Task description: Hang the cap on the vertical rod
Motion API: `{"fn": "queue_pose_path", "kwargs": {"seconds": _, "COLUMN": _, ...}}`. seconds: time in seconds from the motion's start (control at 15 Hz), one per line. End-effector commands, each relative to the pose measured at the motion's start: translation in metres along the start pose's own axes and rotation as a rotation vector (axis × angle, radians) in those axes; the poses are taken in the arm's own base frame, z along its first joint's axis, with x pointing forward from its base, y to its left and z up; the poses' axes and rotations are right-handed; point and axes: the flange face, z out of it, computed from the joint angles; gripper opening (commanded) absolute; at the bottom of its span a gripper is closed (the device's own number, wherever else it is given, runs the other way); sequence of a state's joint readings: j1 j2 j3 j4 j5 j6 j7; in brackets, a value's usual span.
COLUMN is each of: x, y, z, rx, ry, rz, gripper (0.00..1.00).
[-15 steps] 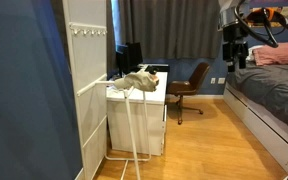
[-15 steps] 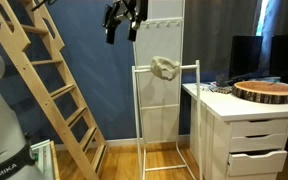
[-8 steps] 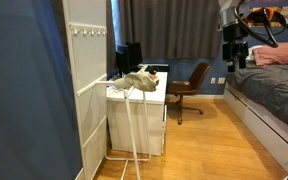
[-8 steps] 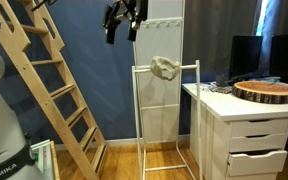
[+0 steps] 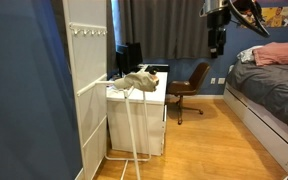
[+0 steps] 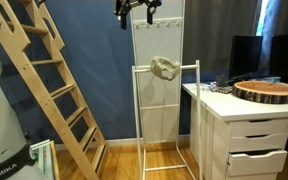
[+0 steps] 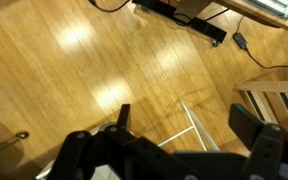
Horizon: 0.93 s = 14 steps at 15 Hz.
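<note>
The gripper (image 5: 216, 45) is hovering high in the room, up near the ceiling in both exterior views (image 6: 136, 14), well apart from the cap (image 6: 165, 68). In the wrist view the claw (image 7: 184, 128) is gaping wide, its two fingers (image 7: 123, 115) standing far apart with nothing between them but the floor (image 7: 74, 70) far below.

The cap is sitting on the white rack (image 6: 136, 110), draped over the top rail roughly midway between the two upright posts in an exterior view. From the other side (image 5: 136, 80) it is lying crumpled at the top of the rack (image 5: 134, 125), just beside the desk (image 5: 156, 105). Whether any part of it is hooked onto an upright rod, I cannot tell; it looks to be resting on the horizontal bar only.

Judging from this, the task is looking barely begun: the cap is not being held, and the claw is nowhere near it. What is left is most of the job: coming down to the rack, gripping the cap, lifting it clear, and setting it over the end of a vertical rod
</note>
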<state>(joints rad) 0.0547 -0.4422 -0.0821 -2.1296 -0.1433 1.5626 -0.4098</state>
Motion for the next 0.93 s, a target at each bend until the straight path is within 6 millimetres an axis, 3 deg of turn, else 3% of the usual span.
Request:
{"fn": "queue_pose_path", "kwargs": {"seconds": 0.0, "x": 0.074, "y": -0.011, "z": -0.035, "rx": -0.04, "ry": 0.038, "rz": -0.199, "gripper": 1.0}}
{"fn": "queue_pose_path", "kwargs": {"seconds": 0.27, "x": 0.151, "y": -0.044, "z": -0.048, "rx": -0.048, "ry": 0.115, "rz": -0.425, "gripper": 1.0}}
{"fn": "queue_pose_path", "kwargs": {"seconds": 0.6, "x": 0.223, "y": -0.062, "z": -0.042, "rx": -0.085, "ry": 0.239, "rz": -0.625, "gripper": 1.0}}
{"fn": "queue_pose_path", "kwargs": {"seconds": 0.67, "x": 0.232, "y": -0.061, "z": -0.04, "rx": -0.082, "ry": 0.271, "rz": -0.66, "gripper": 1.0}}
{"fn": "queue_pose_path", "kwargs": {"seconds": 0.73, "x": 0.214, "y": -0.067, "z": -0.035, "rx": -0.094, "ry": 0.215, "rz": -0.602, "gripper": 1.0}}
{"fn": "queue_pose_path", "kwargs": {"seconds": 0.87, "x": 0.223, "y": -0.066, "z": -0.028, "rx": -0.089, "ry": 0.213, "rz": -0.608, "gripper": 1.0}}
